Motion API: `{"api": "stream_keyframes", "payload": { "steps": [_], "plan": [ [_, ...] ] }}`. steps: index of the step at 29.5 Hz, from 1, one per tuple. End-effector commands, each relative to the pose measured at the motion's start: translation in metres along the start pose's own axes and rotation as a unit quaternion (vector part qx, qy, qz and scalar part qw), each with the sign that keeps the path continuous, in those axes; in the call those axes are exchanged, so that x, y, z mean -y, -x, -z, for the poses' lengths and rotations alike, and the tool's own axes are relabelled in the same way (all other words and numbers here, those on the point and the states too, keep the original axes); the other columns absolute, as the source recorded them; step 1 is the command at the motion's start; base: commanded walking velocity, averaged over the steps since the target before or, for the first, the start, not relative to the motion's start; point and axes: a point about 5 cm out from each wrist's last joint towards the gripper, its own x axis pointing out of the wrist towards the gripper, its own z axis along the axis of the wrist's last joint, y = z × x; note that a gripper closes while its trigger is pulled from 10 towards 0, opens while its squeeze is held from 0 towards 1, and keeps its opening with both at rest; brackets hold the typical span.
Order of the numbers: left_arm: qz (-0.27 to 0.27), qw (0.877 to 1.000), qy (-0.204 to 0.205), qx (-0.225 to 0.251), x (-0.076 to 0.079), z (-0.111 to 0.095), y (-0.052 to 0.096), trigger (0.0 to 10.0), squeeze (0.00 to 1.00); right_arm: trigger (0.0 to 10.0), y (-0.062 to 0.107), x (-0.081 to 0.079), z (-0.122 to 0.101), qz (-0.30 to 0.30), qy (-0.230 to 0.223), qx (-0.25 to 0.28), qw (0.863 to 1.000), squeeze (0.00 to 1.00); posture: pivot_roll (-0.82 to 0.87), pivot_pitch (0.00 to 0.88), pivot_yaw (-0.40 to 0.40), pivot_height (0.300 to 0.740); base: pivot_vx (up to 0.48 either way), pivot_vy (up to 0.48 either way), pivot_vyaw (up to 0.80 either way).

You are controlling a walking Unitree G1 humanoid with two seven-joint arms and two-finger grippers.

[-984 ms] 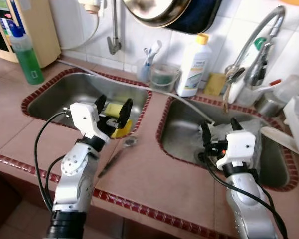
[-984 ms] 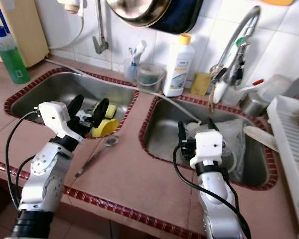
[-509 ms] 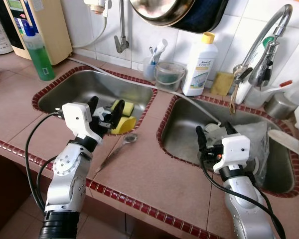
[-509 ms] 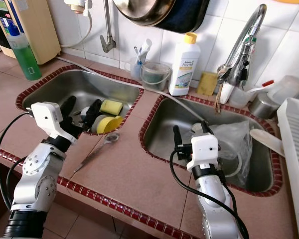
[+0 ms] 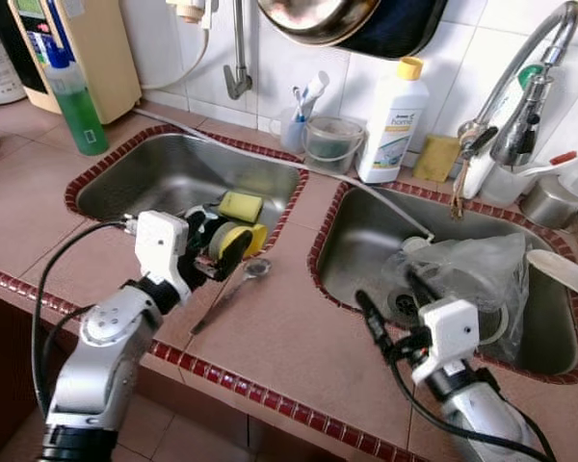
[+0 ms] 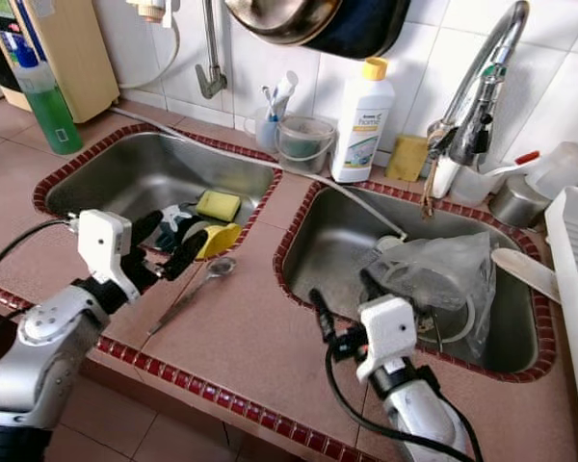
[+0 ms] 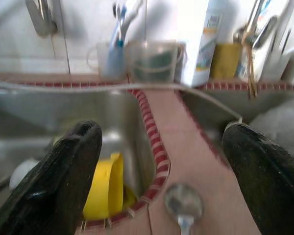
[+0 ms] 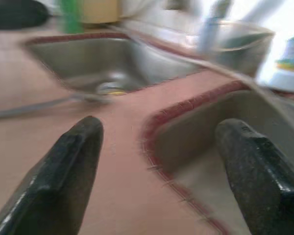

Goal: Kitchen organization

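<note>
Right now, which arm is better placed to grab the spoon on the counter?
Left. Its end effector is open, right by the spoon at the left sink edge; the left wrist view shows the spoon bowl between its fingers. The right end effector sits farther off, at the right sink rim.

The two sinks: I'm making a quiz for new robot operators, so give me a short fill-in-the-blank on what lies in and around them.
1. The metal spoon lies on the ____ between the two sinks.
2. The yellow sponge sits in the ____ sink.
3. The crumpled clear plastic bag lies in the ____ sink.
4. The left end effector, its fingers ____, hovers by the yellow cup.

Missing words: counter; left; right; open
</note>
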Motion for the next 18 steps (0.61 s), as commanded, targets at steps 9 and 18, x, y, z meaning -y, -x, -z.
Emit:
{"api": "stream_keyframes", "payload": {
  "steps": [9,18],
  "plan": [
    [0.051,0.996,0.008,-0.073,0.014,0.013,0.008,10.0,0.0,10.0,0.008,-0.015,-0.015,-0.093,-0.045,0.001,0.995,0.0,-0.04,0.072,-0.036,0.74,0.0,0.0,0.0],
    [0.052,0.989,0.001,-0.141,0.021,0.03,0.003,10.0,0.0,10.0,0.007,-0.017,-0.023,-0.111,-0.056,0.001,0.992,0.0,-0.05,0.075,-0.04,0.74,0.0,0.0,0.0]
  ]
}}
